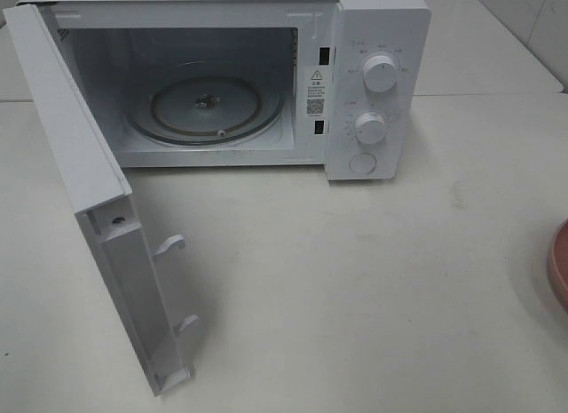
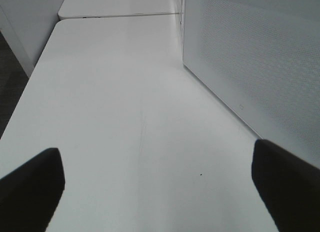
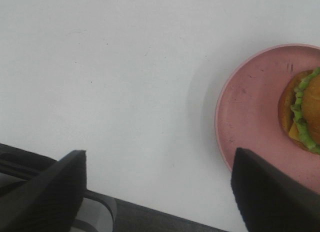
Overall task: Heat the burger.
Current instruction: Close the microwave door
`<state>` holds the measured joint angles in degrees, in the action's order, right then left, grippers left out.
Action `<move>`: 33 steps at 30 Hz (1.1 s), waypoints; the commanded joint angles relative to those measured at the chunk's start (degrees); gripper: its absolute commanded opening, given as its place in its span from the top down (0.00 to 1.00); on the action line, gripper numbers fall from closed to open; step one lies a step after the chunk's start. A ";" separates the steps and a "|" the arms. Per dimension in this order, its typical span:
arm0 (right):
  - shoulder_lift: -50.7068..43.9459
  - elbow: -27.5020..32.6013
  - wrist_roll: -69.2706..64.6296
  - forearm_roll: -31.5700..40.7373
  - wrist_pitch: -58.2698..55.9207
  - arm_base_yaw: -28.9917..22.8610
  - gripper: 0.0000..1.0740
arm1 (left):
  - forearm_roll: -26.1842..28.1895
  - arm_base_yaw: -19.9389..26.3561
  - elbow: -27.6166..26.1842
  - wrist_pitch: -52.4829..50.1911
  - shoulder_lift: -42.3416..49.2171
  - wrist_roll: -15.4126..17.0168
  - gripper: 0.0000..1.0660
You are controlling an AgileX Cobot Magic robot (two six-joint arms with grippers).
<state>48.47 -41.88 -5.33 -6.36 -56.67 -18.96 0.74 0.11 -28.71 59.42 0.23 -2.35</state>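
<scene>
A white table is seen with an open microwave at upper centre; the lettuce-frilled burger is cropped; both grippers are spread, empty.

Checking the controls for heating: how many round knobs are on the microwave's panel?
2, on the microwave panel: upper knob and lower knob under it, with a flat round button beneath. None seem hidden.

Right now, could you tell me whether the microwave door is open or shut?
Open. The microwave door is swung wide toward the camera, exposing the empty cavity and its glass turntable.
</scene>
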 commanded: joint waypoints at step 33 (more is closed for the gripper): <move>-48.53 12.95 1.43 -0.06 -2.52 11.57 0.29 | 0.11 0.17 0.23 -0.52 1.32 0.23 0.12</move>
<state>0.46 -29.11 -4.47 -6.42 -59.53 -7.62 0.74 0.11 -28.71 59.42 0.23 -2.41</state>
